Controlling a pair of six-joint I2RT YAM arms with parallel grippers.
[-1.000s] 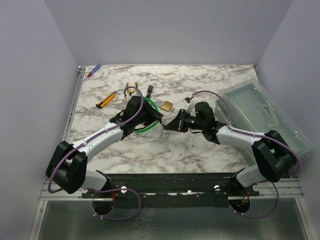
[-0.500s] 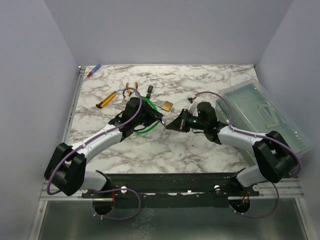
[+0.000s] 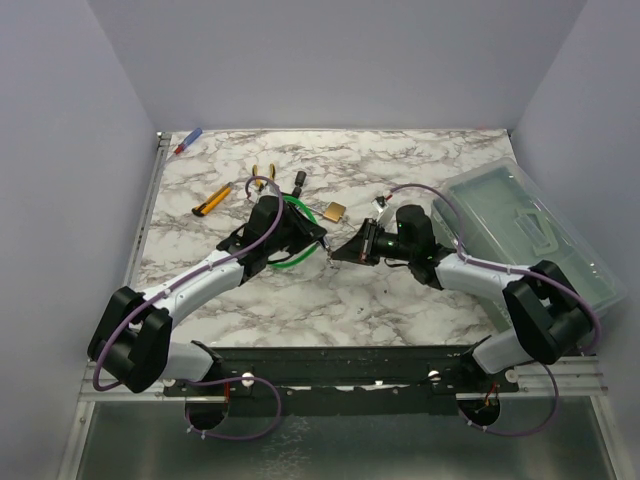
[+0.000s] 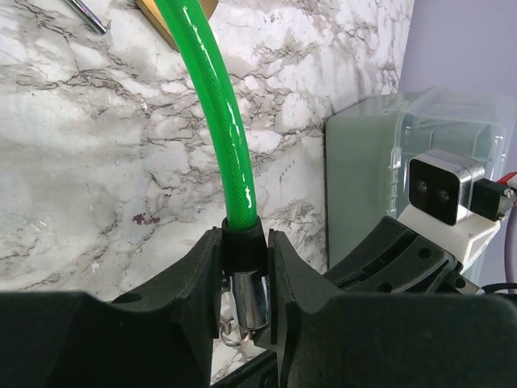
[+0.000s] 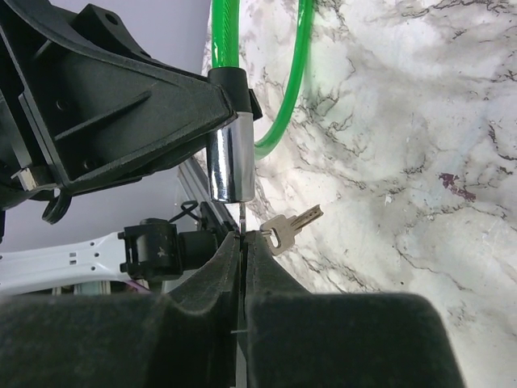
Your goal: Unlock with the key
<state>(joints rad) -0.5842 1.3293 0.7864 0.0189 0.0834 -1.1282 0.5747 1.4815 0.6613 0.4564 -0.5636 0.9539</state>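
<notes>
A green cable lock [image 4: 230,145] loops over the marble table [image 3: 330,290]. My left gripper [image 4: 244,283] is shut on its black collar and chrome cylinder [image 5: 232,166], held above the table. My right gripper [image 5: 243,234] is shut on a thin key [image 5: 241,212] that stands edge-on, its blade reaching up into the cylinder's end. A second key [image 5: 289,225] hangs from the same ring beside my right fingertips. In the top view the two grippers meet tip to tip near the table's middle [image 3: 330,250].
A brass padlock [image 3: 334,211] lies just behind the grippers. A yellow utility knife [image 3: 211,201], pliers [image 3: 262,175], a small black item [image 3: 299,182] and a blue-red pen [image 3: 187,141] lie at the back left. A clear plastic box [image 3: 530,230] stands at the right.
Only the right gripper has shifted slightly between the earlier frames and now, staying tip to tip with the left. The right gripper has edged a little right, away from the cylinder.
</notes>
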